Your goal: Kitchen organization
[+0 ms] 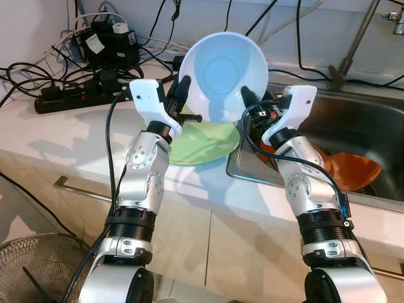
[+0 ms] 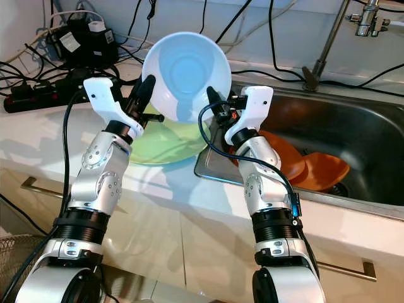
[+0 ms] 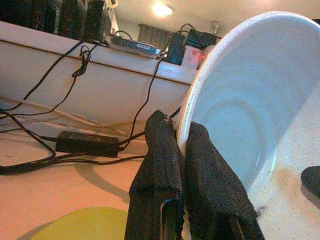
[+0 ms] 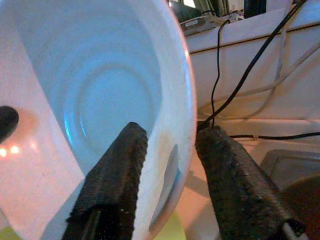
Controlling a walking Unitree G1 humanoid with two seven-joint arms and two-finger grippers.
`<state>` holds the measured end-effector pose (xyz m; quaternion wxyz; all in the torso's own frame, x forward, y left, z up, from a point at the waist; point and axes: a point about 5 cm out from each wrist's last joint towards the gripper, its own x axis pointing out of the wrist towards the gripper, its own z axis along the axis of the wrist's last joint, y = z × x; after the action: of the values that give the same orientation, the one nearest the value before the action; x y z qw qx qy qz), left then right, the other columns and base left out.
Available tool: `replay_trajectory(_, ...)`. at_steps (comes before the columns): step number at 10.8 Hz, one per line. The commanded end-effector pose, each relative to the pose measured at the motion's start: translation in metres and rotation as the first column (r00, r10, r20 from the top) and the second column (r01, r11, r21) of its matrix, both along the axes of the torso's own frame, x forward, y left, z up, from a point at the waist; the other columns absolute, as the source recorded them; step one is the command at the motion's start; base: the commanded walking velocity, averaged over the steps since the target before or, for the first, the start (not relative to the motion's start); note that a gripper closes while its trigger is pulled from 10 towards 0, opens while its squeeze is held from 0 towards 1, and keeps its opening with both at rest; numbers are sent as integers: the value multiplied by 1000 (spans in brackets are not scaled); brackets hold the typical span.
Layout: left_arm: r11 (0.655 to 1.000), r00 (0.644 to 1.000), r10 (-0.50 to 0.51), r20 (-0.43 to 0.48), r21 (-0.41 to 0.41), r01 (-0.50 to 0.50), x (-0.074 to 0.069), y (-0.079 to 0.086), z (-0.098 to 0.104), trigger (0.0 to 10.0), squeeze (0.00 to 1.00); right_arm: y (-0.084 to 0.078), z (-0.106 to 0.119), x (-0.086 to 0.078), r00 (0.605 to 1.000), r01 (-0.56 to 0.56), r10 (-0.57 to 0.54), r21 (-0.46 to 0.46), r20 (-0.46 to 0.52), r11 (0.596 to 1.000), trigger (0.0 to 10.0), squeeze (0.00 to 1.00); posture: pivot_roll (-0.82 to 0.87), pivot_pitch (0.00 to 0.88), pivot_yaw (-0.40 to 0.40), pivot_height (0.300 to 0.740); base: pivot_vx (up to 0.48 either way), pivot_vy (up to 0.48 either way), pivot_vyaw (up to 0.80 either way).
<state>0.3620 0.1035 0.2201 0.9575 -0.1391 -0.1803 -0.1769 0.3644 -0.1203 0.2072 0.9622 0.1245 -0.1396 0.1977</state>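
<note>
Holding the bowl (image 1: 222,77) tipped on edge above the green plate (image 1: 205,146), the left gripper (image 1: 178,95) pinches its rim on its left side; the right gripper (image 1: 250,101) stands open around the rim on its right, one finger inside and one outside. Its opening faces the robot. The plate lies on the white counter (image 1: 76,136), just beside the sink (image 1: 360,120), where orange dishes (image 1: 350,169) sit. A power strip (image 1: 69,98) and cables lie behind.

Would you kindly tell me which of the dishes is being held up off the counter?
The pale blue bowl, tilted and gripped at its rim by the left tool; the green plate lies on the counter beneath, and the orange dishes sit in the sink.
</note>
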Motion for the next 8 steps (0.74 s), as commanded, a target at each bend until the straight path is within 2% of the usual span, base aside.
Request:
replay_trajectory(1,1000,998,-7,57,-10,8,-2,1,13,10000,0,-2,6,1,1000,-1,1,21,11,1000,0,0,193,0,25,725,0,0,0)
replay_trajectory(8,1000,998,-3,56,8,2,-1,1,14,10000,0,1,7,-2,999,-39,39,69,6,997,0,0,184,0,32,725,0,0,0)
